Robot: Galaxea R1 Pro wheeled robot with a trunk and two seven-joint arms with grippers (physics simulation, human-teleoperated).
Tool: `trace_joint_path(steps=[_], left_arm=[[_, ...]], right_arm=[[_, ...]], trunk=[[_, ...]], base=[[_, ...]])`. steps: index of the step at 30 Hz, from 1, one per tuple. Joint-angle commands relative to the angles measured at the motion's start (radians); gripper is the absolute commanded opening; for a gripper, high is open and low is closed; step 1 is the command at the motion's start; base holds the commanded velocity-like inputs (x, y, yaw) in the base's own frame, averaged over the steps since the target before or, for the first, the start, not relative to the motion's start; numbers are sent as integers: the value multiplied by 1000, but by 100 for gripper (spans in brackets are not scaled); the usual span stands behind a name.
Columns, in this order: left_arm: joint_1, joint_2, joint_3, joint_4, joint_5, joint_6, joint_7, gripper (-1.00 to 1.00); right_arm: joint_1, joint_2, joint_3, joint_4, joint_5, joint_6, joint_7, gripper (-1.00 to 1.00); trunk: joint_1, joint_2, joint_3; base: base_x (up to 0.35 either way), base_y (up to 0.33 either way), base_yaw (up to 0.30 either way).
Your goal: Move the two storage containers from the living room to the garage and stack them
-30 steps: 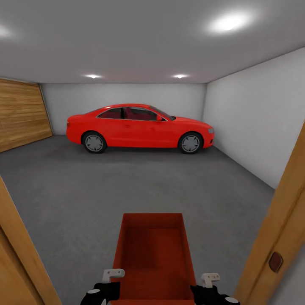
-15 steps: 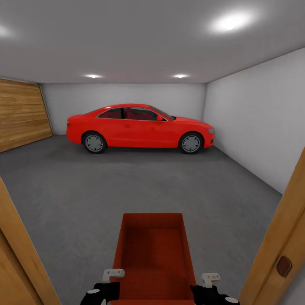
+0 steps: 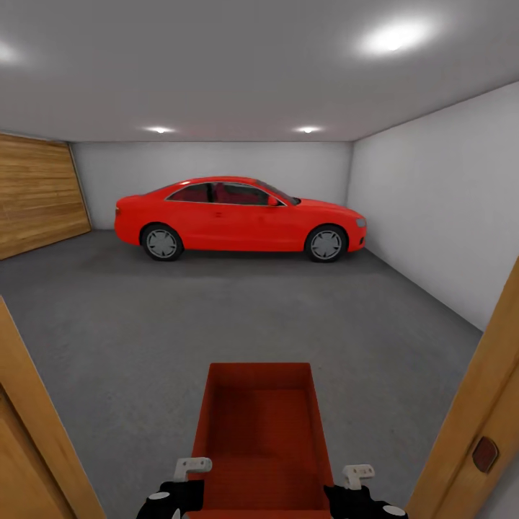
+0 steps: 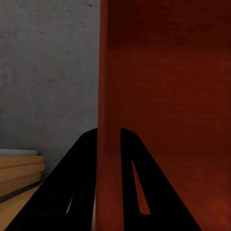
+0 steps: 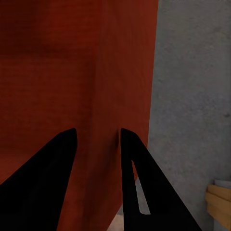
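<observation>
A collision with the wooden door frame is judged the main risk: its posts stand close at 4 and 8 o'clock of the head view, and a slight drift of the base while passing through could catch an arm or knock the load askew. A second risk is slippage, since the storage container is carried only by its two long walls; a jolt could tilt it or let one wall slide out of a grip.

The container is seen at 6 o'clock, held open-side up above the dark concrete floor of the garage. The left gripper is clamped over the container's left wall, one finger on each face. The right gripper is closed likewise on the right wall. A red car is parked at 12 o'clock, well apart.
</observation>
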Motion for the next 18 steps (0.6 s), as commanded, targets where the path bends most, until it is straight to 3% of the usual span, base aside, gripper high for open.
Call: trace_joint_path(steps=[1, 12, 18], left_arm=[[-1, -28, 1, -31, -2, 6, 8, -100], [-1, -28, 1, -31, -2, 6, 9, -100], [-1, -28, 1, -31, -3, 6, 9, -100]], right_arm=[[0, 7, 37, 2, 9, 0, 9, -100], [0, 7, 36, 2, 9, 0, 9, -100], [0, 7, 36, 2, 9, 0, 9, -100]], trunk=[[0, -1, -2], [0, -1, -2], [0, -1, -2]], base=[[0, 0, 6], [2, 0, 1], [215, 0, 0]])
